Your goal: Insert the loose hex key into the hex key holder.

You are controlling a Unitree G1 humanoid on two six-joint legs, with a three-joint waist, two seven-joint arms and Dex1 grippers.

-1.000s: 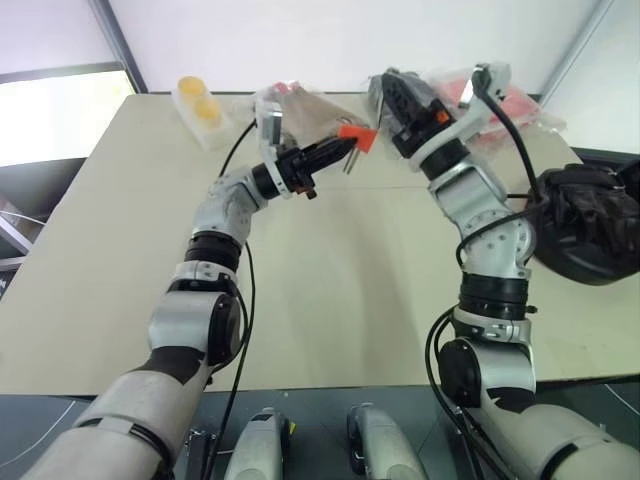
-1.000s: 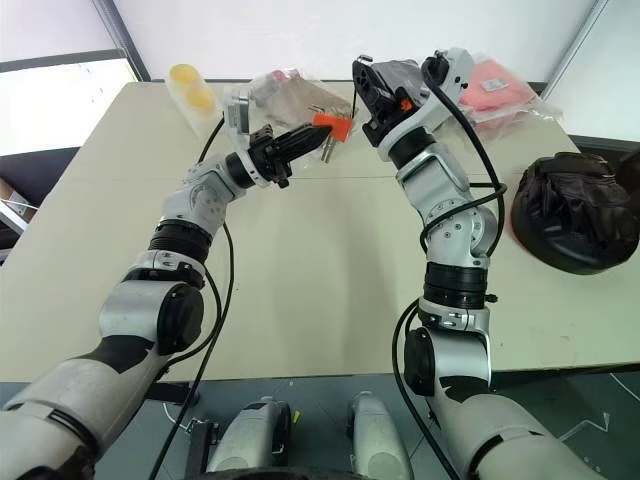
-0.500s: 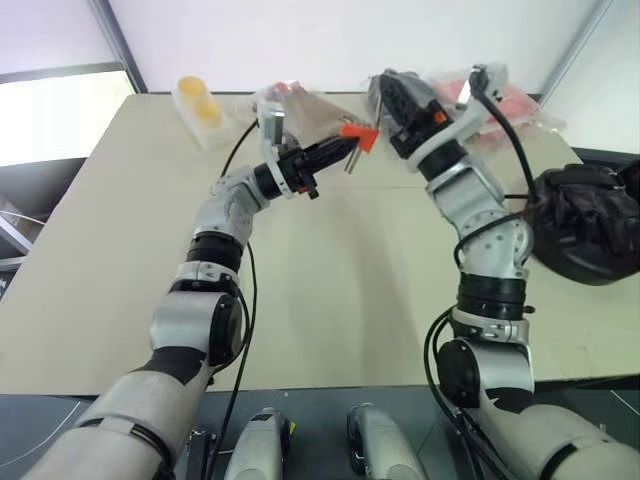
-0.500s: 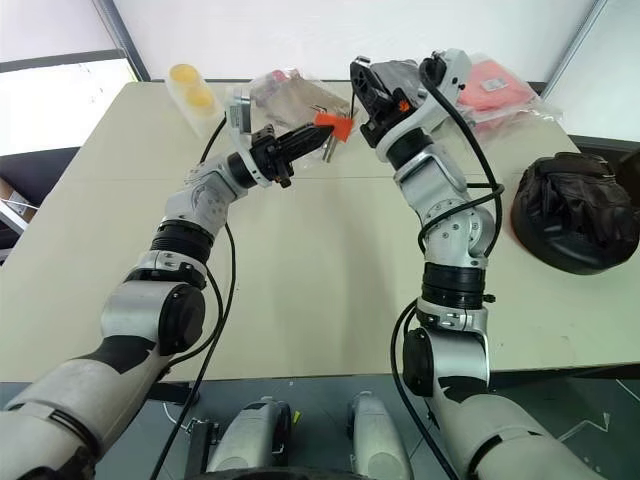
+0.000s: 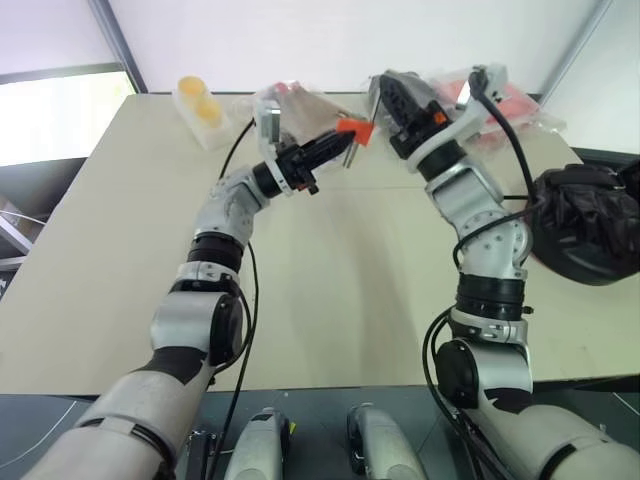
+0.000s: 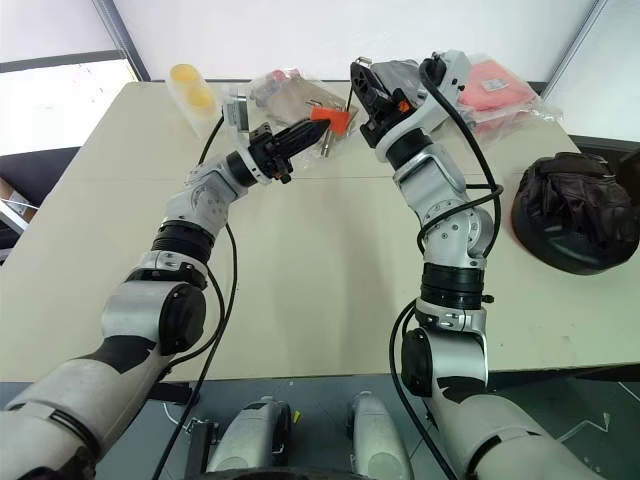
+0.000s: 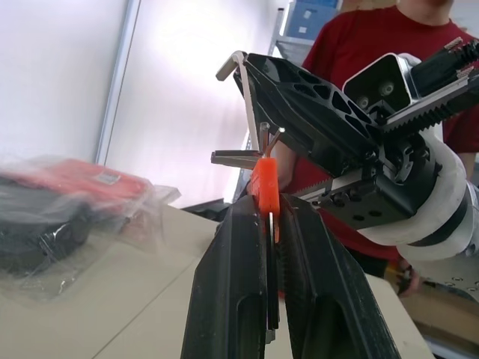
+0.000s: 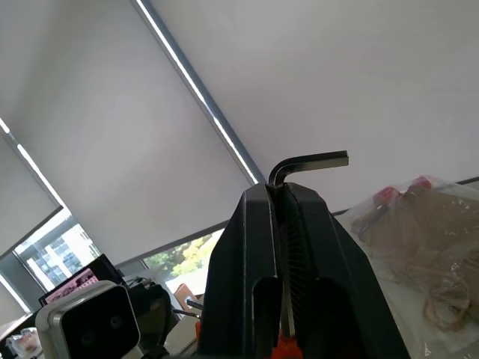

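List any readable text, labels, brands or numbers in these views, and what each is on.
No text can be read.
Red packet in clear plastic: it carries a small pale label, too blurred to read.
Small orange-red plastic hex key holder, held in the left gripper: no marking visible.
Thin L-shaped silver-grey loose hex key, held in the right gripper: no marking visible.

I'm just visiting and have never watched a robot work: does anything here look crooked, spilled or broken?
Nothing stands out. The left gripper holds the hex key holder in the air above the table, and the right gripper pinches the loose hex key beside it. The packets at the table's far edge lie flat, nothing spilled.
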